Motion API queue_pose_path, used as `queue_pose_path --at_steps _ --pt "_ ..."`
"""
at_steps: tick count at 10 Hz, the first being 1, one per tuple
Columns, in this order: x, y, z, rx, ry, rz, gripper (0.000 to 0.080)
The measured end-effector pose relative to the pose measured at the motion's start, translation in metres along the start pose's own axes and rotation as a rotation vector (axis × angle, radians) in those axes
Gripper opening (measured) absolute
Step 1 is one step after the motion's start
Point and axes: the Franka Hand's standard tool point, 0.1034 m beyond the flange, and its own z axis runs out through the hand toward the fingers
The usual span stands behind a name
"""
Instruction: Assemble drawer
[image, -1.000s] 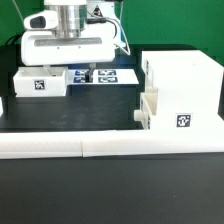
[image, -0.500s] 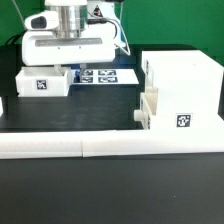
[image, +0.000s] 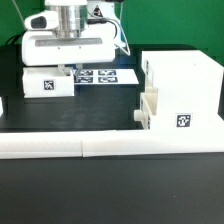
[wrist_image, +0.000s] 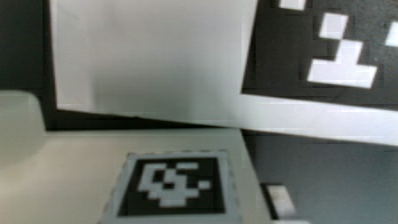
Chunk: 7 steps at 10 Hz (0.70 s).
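The drawer's large white housing (image: 182, 90) stands at the exterior view's right. One small tray (image: 148, 110) sits in its side, knob outward. A second small tray (image: 48, 84), with a black-and-white tag, lies at the left. My gripper (image: 64, 68) is low at this tray's right end. In the wrist view the tray's tagged face (wrist_image: 175, 185) fills the lower part. One fingertip (wrist_image: 276, 200) shows right beside the tray's edge. The other finger is hidden, so I cannot tell how the jaws stand.
The marker board (image: 104, 75) lies flat behind the tray and also shows in the wrist view (wrist_image: 338, 50). The long white L-shaped bar (image: 110, 146) runs along the front of the black table. A white piece (image: 2, 106) sits at the far left edge.
The left small tray has slid a little toward the exterior view's right, closer to the housing. The gripper's body has barely shifted.
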Motion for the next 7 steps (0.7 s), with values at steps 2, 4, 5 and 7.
queue_pose_path --at_steps 2,4,5,7 --pt "0.000 0.000 0.000 0.000 0.000 0.000 0.0042" --pt "0.000 0.000 0.000 0.000 0.000 0.000 0.0042" --pt "0.001 -0.001 0.000 0.000 0.001 -0.003 0.0042" --pt "0.028 -0.019 -0.016 0.022 -0.015 -0.047 0.0042"
